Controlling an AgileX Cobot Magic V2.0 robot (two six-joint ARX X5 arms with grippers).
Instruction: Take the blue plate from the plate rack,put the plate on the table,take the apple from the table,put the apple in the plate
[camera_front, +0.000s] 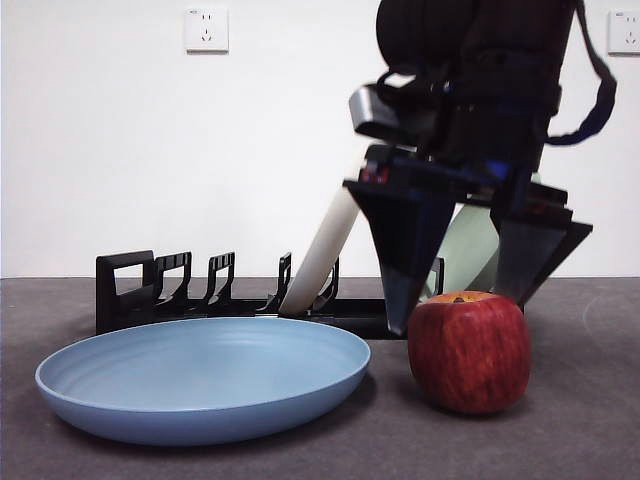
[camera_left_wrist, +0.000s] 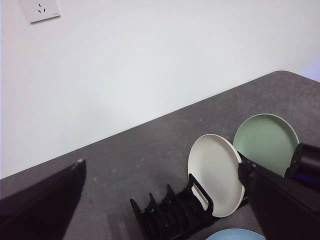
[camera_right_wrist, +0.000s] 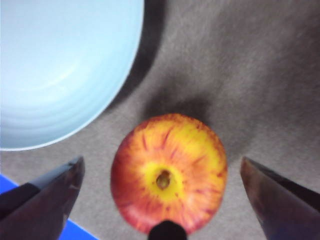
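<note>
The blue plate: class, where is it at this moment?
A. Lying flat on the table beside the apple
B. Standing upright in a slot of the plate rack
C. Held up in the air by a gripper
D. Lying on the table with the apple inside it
A: the blue plate lies flat on the table in front of the plate rack, and the apple sits beside it on the table, between the right gripper's open jaws.

blue plate (camera_front: 205, 385): plain matte light blue | apple (camera_front: 468, 350): red, darker streaks, yellow-orange round stem | plate rack (camera_front: 190, 295): black | racked plates: cream-white plate (camera_left_wrist: 216, 174), pale green plate (camera_left_wrist: 266, 142) | table (camera_front: 580, 420): dark grey, fine-textured
</note>
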